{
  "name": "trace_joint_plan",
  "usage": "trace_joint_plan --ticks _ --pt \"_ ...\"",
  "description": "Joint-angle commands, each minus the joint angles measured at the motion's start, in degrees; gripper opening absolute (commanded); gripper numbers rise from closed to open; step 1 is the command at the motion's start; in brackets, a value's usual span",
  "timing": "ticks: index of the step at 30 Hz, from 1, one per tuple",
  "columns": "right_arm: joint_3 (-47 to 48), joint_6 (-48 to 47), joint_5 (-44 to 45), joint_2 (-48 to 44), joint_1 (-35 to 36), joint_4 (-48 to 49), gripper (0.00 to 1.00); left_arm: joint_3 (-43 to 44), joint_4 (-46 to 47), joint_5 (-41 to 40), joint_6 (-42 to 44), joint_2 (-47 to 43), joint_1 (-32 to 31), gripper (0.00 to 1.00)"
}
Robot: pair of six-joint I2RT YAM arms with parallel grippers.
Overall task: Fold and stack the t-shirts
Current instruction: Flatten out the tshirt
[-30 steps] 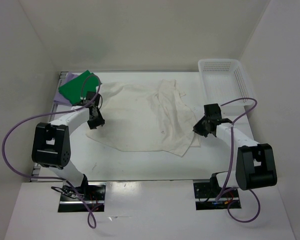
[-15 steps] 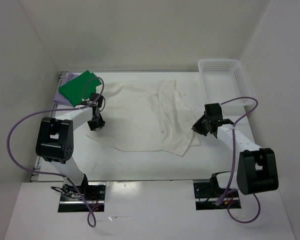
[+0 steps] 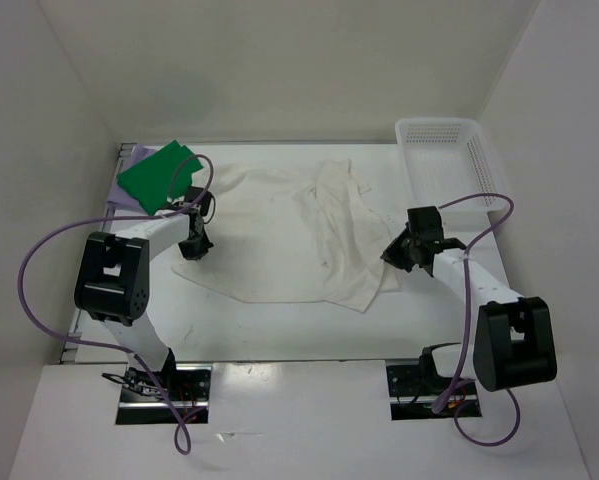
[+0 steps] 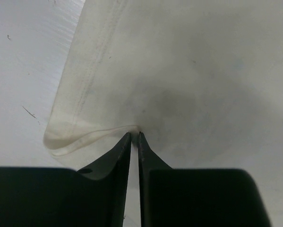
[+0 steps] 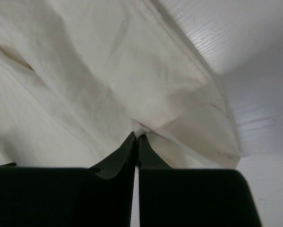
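Note:
The cream-white t-shirt [image 3: 279, 240] lies spread and rumpled across the middle of the table. My left gripper [image 3: 192, 248] is shut on the shirt's left edge; in the left wrist view the jaws [image 4: 135, 135] pinch the hem of the white cloth [image 4: 179, 71]. My right gripper [image 3: 394, 255] is shut on the shirt's right edge; in the right wrist view the jaws [image 5: 136, 135] pinch a small fold of white cloth [image 5: 84, 85]. The green t-shirt [image 3: 159, 175] lies folded at the far left on the lavender t-shirt [image 3: 129, 160], which shows only at its edges.
A white plastic mesh basket [image 3: 449, 160] stands at the far right corner. White walls enclose the table at the back and both sides. Purple cables loop beside each arm.
My left gripper has lowered slightly and closed on the cream-white shirt. The shirt's left edge has stayed in place. The right gripper has barely moved.

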Motion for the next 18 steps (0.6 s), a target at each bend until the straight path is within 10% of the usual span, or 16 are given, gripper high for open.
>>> trace_joint_plan --ticks 1,18 --pt "0.86 -0.50 0.17 -1.88 0.58 2.48 0.04 0.73 -1.06 -2.62 -1.64 0.14 -0.06 0.16" --pt "6.30 -0.50 3.43 -5.56 2.33 -5.95 0.00 0.11 -5.98 -6.93 -2.79 -15.30 -0.06 0.00"
